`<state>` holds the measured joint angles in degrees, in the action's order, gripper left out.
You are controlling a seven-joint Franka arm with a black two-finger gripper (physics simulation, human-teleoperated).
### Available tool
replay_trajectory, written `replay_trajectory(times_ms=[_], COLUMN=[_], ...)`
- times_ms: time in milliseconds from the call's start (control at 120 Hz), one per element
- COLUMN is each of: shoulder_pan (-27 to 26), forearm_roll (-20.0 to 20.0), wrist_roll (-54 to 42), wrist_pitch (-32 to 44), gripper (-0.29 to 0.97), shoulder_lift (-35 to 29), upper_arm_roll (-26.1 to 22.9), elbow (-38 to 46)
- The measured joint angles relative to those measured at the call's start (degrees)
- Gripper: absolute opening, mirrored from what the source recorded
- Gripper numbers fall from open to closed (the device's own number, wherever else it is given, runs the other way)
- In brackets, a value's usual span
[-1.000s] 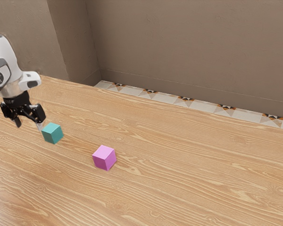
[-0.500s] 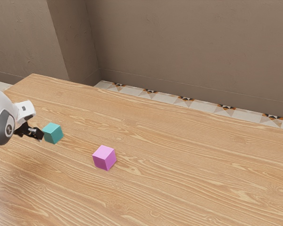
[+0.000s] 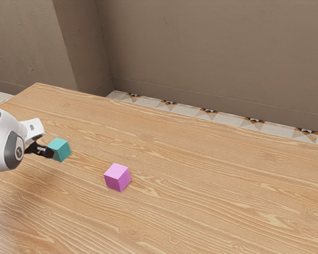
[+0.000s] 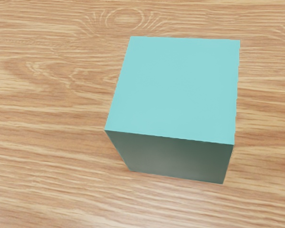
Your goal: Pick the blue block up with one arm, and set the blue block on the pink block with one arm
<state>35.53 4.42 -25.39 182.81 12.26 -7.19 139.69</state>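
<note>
The blue block (image 3: 59,149), a teal-blue cube, rests on the wooden table (image 3: 201,169) toward the exterior view's left. My gripper (image 3: 45,152) hangs low at the block's left side, its black tip right against the cube, with the white arm housing (image 3: 5,147) behind it. In the wrist view the blue block (image 4: 178,107) lies close under my hand, flat on the wood, its top face and one shaded side showing. The pink block (image 3: 117,177) sits on the table a short way to the right of the blue one and nearer the camera, apart from it.
The wooden table stretches far toward the exterior view's right. A brown wall (image 3: 212,47) and a patterned floor strip (image 3: 212,114) run behind its far edge. The table's left corner lies just beyond my arm.
My arm has dropped from above the blue block to a low position at its left side, then edged slightly closer. Neither block has moved.
</note>
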Motion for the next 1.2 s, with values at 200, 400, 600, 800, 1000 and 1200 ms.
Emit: replay_trajectory(times_ms=[200,400,600,800,1000,1200], shoulder_pan=[0.1,0.8,4.4,6.8,7.4,8.3], forearm_roll=[0.1,0.1,-0.3,-0.6,-2.2,-3.1], wrist_roll=[-1.3,-2.2,-2.9,-3.5,-3.9,-4.2], wrist_pitch=[2.2,3.1,3.4,3.5,3.7,3.9], gripper=[0.64,0.64,0.64,0.64,0.63,0.55], shoulder_lift=[4.9,9.3,13.1,15.2,15.5,15.4], upper_arm_roll=[-1.5,-2.8,-6.2,-8.7,-9.2,-9.4], elbow=[-4.3,-8.7,-12.1,-14.2,-14.1,-13.8])
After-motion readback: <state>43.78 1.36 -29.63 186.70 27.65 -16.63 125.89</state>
